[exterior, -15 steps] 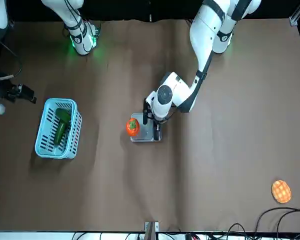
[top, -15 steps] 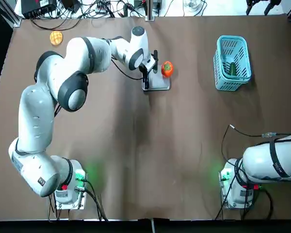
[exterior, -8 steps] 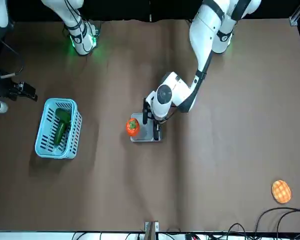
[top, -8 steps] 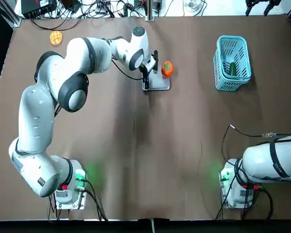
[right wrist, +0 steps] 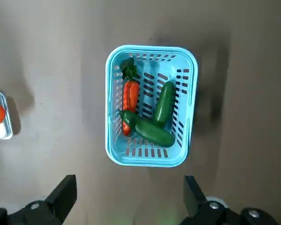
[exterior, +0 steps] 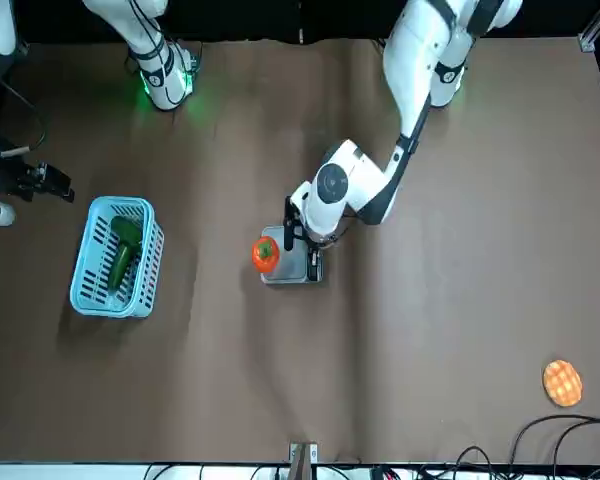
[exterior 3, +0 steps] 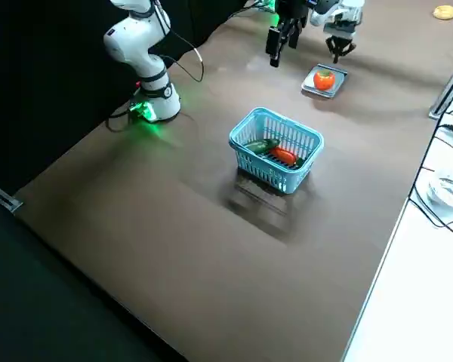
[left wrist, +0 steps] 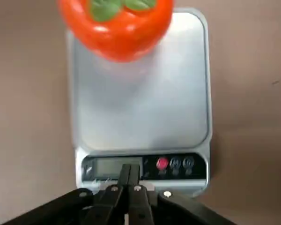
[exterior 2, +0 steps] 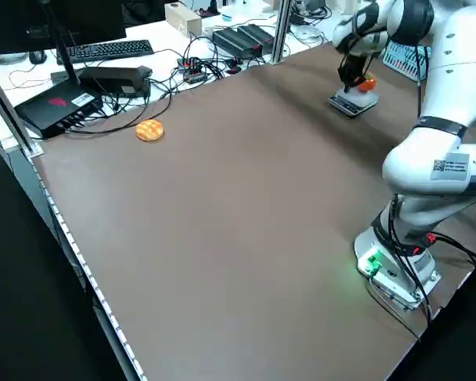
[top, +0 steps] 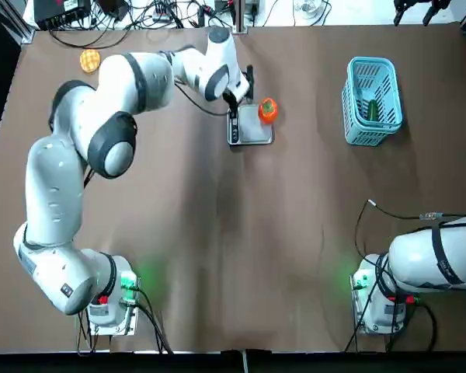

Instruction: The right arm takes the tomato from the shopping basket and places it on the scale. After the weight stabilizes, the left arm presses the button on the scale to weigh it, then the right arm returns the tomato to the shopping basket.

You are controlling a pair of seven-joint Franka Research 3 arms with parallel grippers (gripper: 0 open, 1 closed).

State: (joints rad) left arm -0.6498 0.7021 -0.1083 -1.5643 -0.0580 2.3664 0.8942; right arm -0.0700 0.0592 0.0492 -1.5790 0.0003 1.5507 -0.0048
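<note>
Tomato [left wrist: 116,26], round and orange-red, sits at the far edge of the flat silver scale [left wrist: 140,101]. Left gripper [left wrist: 129,180], fingers pressed together, hovers above the display strip; it should lift away from the scale and open. Right gripper [right wrist: 126,206] waits spread above the light-blue lattice basket [right wrist: 147,157].

robotics lab, cabled electronics [exterior 2: 103,79], keyboard [exterior 2: 111,50], brown table [top: 233,233]

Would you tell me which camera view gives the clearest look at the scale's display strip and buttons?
The left wrist view: the scale fills the picture, with its display strip and buttons facing the camera. In the top, front and side views the scale is small, with the strip hardly visible.
</note>
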